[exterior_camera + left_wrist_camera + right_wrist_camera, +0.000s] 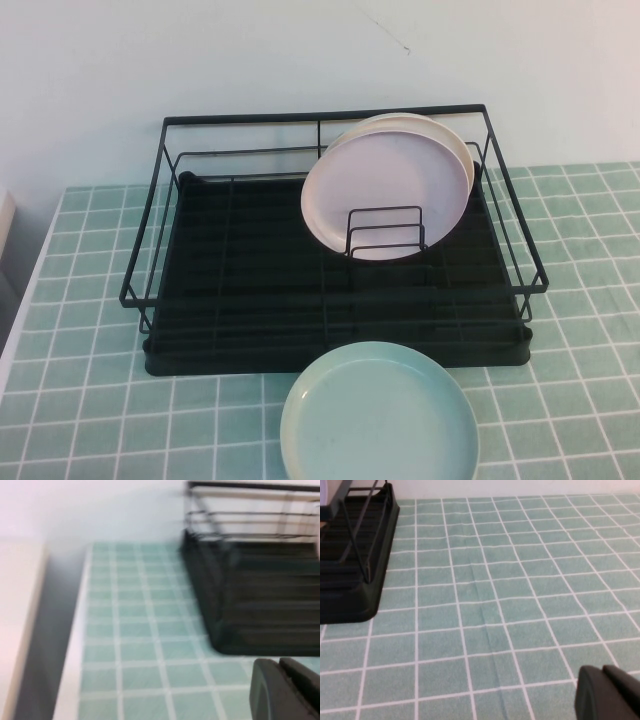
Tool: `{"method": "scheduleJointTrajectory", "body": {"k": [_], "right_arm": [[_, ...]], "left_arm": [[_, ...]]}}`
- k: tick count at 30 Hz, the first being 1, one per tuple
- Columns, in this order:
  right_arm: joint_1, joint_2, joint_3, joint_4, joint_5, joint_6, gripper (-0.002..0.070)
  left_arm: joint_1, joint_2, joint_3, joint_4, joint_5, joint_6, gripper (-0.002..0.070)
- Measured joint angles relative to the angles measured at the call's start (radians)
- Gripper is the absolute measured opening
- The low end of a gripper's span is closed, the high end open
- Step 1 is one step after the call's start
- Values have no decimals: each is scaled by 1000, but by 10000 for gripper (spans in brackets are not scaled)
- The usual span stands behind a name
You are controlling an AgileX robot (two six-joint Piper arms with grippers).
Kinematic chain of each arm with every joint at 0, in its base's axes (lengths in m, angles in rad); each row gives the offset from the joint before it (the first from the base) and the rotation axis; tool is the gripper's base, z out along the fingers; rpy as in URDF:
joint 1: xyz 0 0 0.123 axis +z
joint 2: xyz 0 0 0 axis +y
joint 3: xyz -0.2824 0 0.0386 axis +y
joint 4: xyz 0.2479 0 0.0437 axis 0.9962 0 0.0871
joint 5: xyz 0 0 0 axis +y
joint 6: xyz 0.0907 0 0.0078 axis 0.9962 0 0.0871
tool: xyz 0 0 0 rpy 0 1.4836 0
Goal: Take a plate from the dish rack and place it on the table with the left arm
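The pale mint-green plate (378,415) lies flat on the tiled table (80,400), just in front of the black wire dish rack (250,270). No arm shows in the high view. My left gripper (280,667) hovers low over the tiles (140,645) near the rack's left front corner (260,605), fingers together and empty. My right gripper (602,672) hovers over bare tiles (510,580) to the right of the rack (350,570), fingers together and empty. The plate is out of both wrist views.
A pale pink plate (385,185) stands upright in the small wire holder (385,232) inside the rack, with a cream plate (455,135) right behind it. The table's left edge borders a dark gap and a beige surface (20,630).
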Motion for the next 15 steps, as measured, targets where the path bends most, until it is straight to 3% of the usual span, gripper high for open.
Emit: {"method": "scheduleJointTrajectory", "body": {"k": [6, 15], "right_arm": [[0, 0, 0, 0, 0, 0, -2], [0, 0, 0, 0, 0, 0, -2]], "left_arm": [[116, -9, 33, -23, -2, -2, -2], [128, -11, 31, -21, 33, -2, -2]]}}
